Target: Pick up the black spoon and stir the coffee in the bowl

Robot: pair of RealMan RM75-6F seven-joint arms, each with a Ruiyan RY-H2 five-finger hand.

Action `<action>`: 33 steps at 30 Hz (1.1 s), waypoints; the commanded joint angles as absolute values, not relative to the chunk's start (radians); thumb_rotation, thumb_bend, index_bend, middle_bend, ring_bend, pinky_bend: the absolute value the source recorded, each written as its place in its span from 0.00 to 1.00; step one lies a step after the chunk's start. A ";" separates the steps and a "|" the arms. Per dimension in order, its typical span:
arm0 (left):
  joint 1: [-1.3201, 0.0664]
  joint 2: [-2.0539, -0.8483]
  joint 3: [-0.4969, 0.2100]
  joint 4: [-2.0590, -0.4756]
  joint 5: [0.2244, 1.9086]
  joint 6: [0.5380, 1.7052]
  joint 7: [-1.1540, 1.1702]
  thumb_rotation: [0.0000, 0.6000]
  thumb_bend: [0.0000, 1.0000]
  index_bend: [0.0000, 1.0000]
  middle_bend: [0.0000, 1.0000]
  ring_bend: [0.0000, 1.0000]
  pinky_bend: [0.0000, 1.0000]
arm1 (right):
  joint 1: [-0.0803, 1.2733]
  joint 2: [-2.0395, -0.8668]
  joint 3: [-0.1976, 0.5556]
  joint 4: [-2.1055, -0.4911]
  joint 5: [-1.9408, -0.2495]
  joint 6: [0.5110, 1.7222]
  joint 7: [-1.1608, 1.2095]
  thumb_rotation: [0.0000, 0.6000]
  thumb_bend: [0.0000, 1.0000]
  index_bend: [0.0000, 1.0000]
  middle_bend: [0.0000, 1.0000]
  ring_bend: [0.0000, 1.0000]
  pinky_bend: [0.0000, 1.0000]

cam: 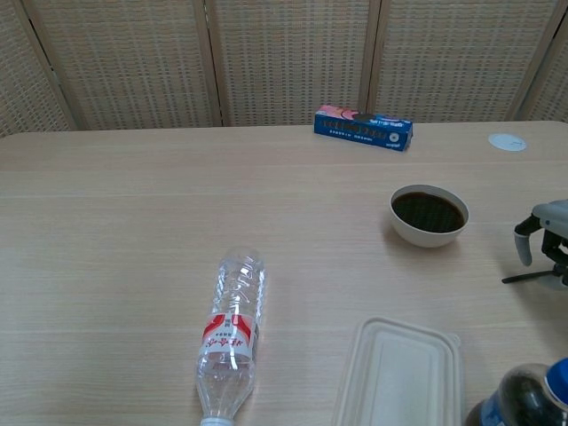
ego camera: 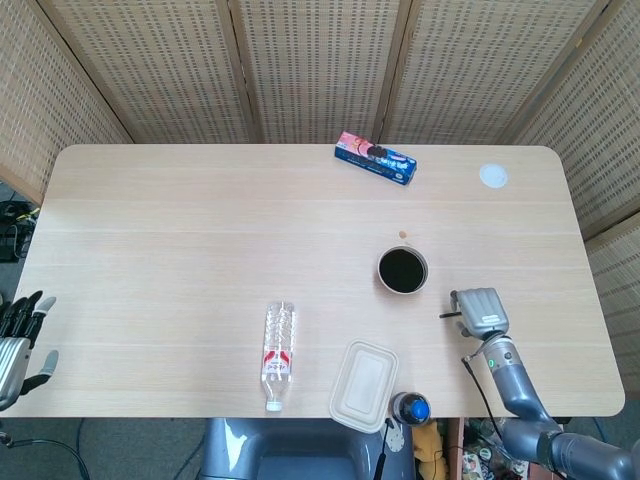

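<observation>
Gripping the thin black spoon [cam: 531, 276] near one end, the robot's grey right hand [ego camera: 479, 310] is hovering at the right edge of the pale wooden table [ego camera: 200, 230], its fingers curled down around the utensil. Only a short dark stretch of the spoon is showing in either view, poking out leftward from the hand toward the table's middle; its far end is hidden inside the grip, so which end is the scoop cannot be told. In the chest view the visible length is running almost level, tilted slightly up toward the hand.

Sitting just up and to the left of that hand in the head view is the small white bowl of dark coffee [ego camera: 402, 270], near but clearly apart from the spoon's exposed tip. The spoon's long axis is pointing roughly toward the bowl's side of the table, so the next move looks likely to call for a short carry inward and a downward tilt of the tip.

Hovering by the table's near left corner, the left hand [ego camera: 20, 336] is holding nothing, fingers apart, well away from both bowl and spoon.
</observation>
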State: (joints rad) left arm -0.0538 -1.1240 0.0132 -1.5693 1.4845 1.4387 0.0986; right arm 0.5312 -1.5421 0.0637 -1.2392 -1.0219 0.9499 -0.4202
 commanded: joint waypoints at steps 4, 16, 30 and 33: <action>-0.051 -1.123 0.014 -1.567 1.482 1.440 0.098 1.00 0.45 0.00 0.00 0.00 0.00 | 0.539 -1.562 0.064 -1.211 -1.033 0.948 -0.448 1.00 0.47 0.53 0.95 0.99 1.00; -0.052 -1.127 0.020 -1.557 1.485 1.428 0.075 1.00 0.45 0.00 0.00 0.00 0.00 | 0.557 -1.612 0.057 -1.164 -1.052 0.954 -0.553 1.00 0.50 0.55 0.95 0.99 1.00; -0.049 -1.133 0.024 -1.535 1.480 1.421 0.055 1.00 0.45 0.00 0.00 0.00 0.00 | 0.561 -1.639 0.058 -1.126 -1.040 0.932 -0.597 1.00 0.52 0.56 0.96 0.99 1.00; -0.050 -1.134 0.024 -1.533 1.480 1.420 0.054 1.00 0.45 0.00 0.00 0.00 0.00 | 0.559 -1.641 0.057 -1.119 -1.041 0.931 -0.597 1.00 0.52 0.56 0.96 0.99 1.00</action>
